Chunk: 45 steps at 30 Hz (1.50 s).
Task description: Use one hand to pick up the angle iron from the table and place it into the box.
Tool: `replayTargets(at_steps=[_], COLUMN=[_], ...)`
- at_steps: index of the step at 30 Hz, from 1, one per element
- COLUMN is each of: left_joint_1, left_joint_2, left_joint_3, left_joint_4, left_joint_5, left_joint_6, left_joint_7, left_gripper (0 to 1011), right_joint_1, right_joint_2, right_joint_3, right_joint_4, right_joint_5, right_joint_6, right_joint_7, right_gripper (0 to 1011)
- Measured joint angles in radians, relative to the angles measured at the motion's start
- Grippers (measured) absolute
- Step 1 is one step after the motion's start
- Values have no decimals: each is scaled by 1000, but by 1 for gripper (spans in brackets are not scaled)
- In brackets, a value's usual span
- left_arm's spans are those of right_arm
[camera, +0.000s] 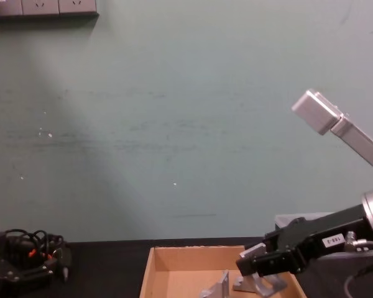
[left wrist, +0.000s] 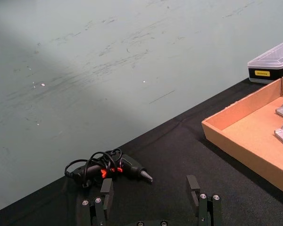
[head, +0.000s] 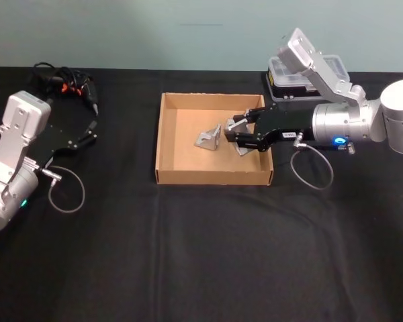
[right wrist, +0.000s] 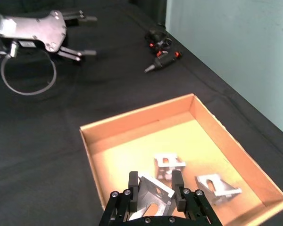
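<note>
While our right claw [head: 236,136] reaches over the tan cardboard box [head: 213,176], its black fingers [right wrist: 133,181] are closed narrowly on a bent grey metal angle iron [right wrist: 153,193], held just above the box floor near the 3 o'clock wall. We see two more slotted metal brackets lying inside: one [head: 208,138] near the middle at about 9 o'clock from the claw, another [right wrist: 217,186] beside it in the right wrist view. The box, shallow and matte, sits on the black cloth-covered desk [head: 201,255]. Our left claw [head: 87,134] rests at 9 o'clock with its fingers spread wide, near a black tool [left wrist: 127,168] with coiled cable. A clear-lidded black case [left wrist: 271,63] stands beyond the box.
</note>
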Motion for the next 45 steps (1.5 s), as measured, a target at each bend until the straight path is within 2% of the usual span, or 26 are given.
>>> replayTargets(at_steps=[13, 21, 31, 39, 45], left_joint_1=[0, 0, 0, 0, 0], left_joint_2=[0, 0, 0, 0, 0], left_joint_3=[0, 0, 0, 0, 0], left_joint_4=[0, 0, 0, 0, 0], left_joint_5=[0, 0, 0, 0, 0], left_joint_6=[0, 0, 0, 0, 0], left_joint_7=[0, 0, 0, 0, 0], left_gripper=[1011, 1011, 1011, 1011, 1011], right_joint_1=[4, 3, -15, -14, -14], right_joint_2=[-41, -73, -94, -94, -93], right_joint_3=[-6, 7, 31, 29, 28], right_joint_4=[95, 142, 151, 151, 151], right_joint_5=[-59, -81, -100, -99, -98], right_joint_6=[-30, -41, -34, -35, -36], right_joint_7=[-3, -12, -42, -41, -41], right_gripper=[436, 436, 436, 436, 559])
